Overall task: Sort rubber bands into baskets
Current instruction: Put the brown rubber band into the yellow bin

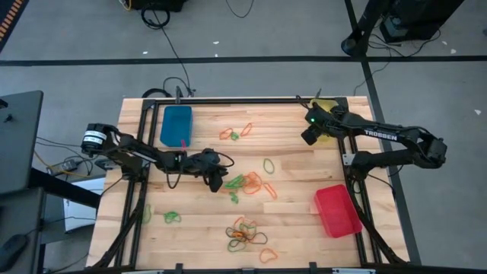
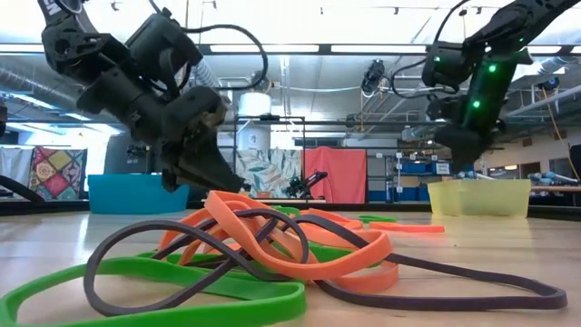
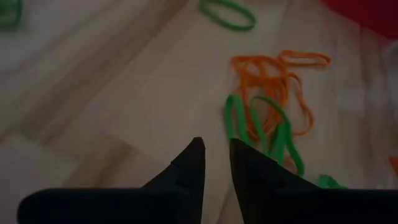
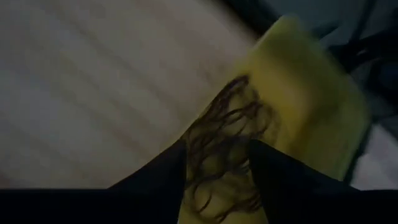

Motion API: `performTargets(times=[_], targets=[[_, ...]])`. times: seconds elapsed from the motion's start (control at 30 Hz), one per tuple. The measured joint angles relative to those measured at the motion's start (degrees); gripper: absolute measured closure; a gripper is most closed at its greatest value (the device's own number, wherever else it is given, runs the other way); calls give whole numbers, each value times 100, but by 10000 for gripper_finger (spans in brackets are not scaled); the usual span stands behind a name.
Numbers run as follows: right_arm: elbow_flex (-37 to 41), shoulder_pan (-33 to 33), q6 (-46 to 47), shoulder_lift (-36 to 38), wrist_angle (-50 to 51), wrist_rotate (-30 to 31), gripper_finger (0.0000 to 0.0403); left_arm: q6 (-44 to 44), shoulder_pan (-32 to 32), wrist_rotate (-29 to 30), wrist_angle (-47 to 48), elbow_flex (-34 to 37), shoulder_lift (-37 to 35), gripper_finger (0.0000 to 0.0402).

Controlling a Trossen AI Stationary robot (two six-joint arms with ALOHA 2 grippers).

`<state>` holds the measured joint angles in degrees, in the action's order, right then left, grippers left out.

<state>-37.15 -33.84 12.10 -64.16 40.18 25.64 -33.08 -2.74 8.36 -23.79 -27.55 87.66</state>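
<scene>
The wooden table (image 1: 297, 186) stands on grey floor, with shelving and ceiling strip lights in the room behind it. Rubber bands (image 1: 247, 183) lie scattered around the table's centre. The right gripper (image 4: 217, 163) hangs over the yellow basket (image 4: 298, 81), fingers parted, holding nothing, dark bands beneath it; the left gripper (image 3: 216, 163) is near the table's centre, fingers narrowly apart and empty.

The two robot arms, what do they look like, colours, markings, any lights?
Both arms are dark, jointed and slim. The right arm carries white TROSSEN lettering and glowing green lights near its wrist. The left arm has a white-labelled joint and black cables looping along it. The left end effector has tapered dark fingers.
</scene>
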Motion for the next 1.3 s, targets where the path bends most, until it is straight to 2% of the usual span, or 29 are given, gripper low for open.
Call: performTargets(times=[0.17, 0.4, 0.5, 0.63, 0.77, 1.03, 1.3], targets=[[2, -1, -12, 13, 17, -138, 189, -144, 0, 0, -8, 2, 76, 321], [-48, 372, -40, 172, -318, -1467, 190, -24, 0, -86, -59, 2, 76, 321], [-48, 631, -62, 190, -635, -1850, 192, 7, 0, -217, -75, 2, 76, 321], [-55, 1078, -191, 86, -1302, -2430, 192, 198, -160, -811, -222, -4, 76, 321], [-57, 1666, -333, -130, -1929, -2965, 193, 122, -644, -1443, -191, -17, 76, 321], [-57, 2620, -281, -932, -3463, -2604, 193, 138, -1920, -1540, -157, -268, 74, 321], [-57, 3136, 24, -1993, -4304, -2522, 193, 1316, -2686, -326, -254, -414, 78, 321]])
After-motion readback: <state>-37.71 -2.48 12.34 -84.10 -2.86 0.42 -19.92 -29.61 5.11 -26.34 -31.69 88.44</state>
